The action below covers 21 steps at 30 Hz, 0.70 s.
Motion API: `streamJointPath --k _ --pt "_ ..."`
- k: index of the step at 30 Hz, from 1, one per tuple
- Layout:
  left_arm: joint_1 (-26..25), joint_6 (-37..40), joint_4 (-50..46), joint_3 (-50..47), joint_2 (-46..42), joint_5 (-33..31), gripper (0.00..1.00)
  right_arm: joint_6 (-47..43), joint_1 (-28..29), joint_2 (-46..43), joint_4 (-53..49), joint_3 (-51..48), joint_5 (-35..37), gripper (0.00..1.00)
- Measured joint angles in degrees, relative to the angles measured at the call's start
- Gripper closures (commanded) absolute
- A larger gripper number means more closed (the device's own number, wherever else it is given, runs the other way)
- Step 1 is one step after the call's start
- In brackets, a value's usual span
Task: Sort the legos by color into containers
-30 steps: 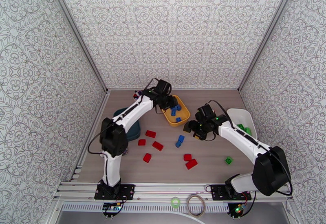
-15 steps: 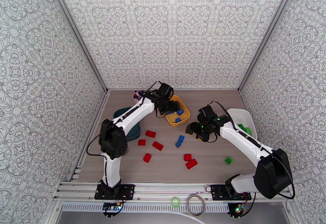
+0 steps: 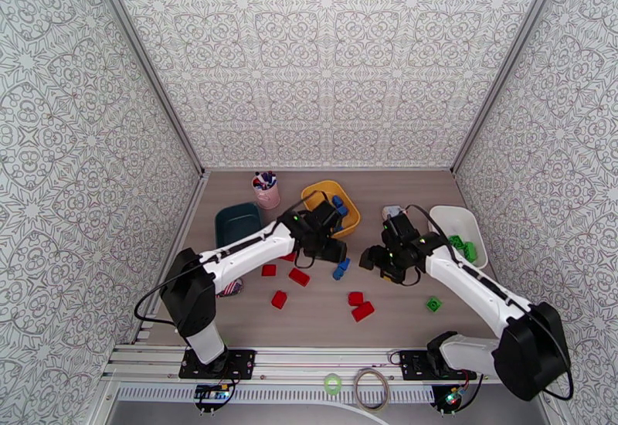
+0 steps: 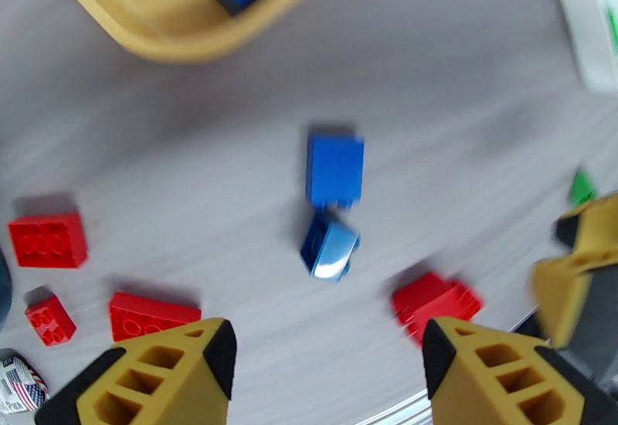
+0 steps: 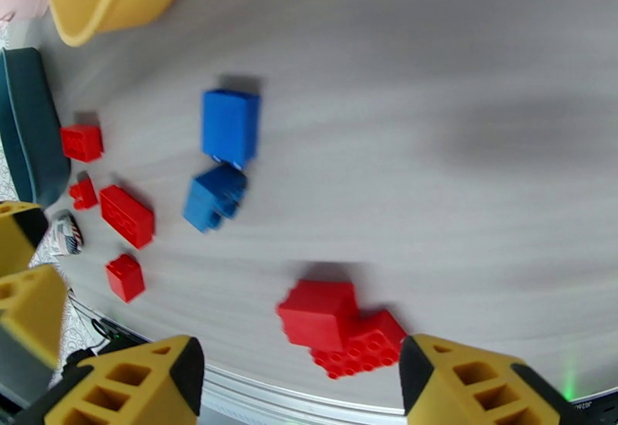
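Two blue legos (image 3: pixel 340 267) lie together mid-table, also seen in the left wrist view (image 4: pixel 334 168) and the right wrist view (image 5: pixel 230 127). My left gripper (image 3: pixel 334 247) hovers just behind them, open with nothing between its fingers (image 4: pixel 154 372). My right gripper (image 3: pixel 375 258) hangs open to their right, its fingers (image 5: pixel 479 388) bare. Red legos (image 3: pixel 299 277) are scattered in front, with a pair (image 5: pixel 332 322) near the right gripper. The yellow tray (image 3: pixel 313 191) holds blue legos, the white tray (image 3: pixel 444 214) green ones. The teal tray (image 3: pixel 235 222) sits at the left.
A pink cup of pens (image 3: pixel 266 191) stands behind the teal tray. A small grey-white object (image 3: pixel 392 210) lies between the yellow and white trays. One green lego (image 3: pixel 434 304) sits alone at the front right. The two grippers are close together.
My left gripper has pulled back from over the yellow tray to the table's middle, above the blue legos. The right gripper has shifted slightly nearer. The pink cup is uncovered.
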Motion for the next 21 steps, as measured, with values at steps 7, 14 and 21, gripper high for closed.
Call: streamJointPath --k 7,14,21 --pt "-2.49 4.92 1.38 -0.37 4.20 0.79 0.37 1.51 0.00 -7.08 -1.38 -5.22 0.02 0.28" --pt "-2.75 8.28 1.33 1.88 11.76 1.11 0.41 2.97 0.00 -11.08 -3.06 -6.49 0.24 0.28" --pt "-2.91 9.84 0.55 6.32 15.74 1.03 0.46 3.41 0.00 -11.37 -3.28 -6.71 0.26 0.28"
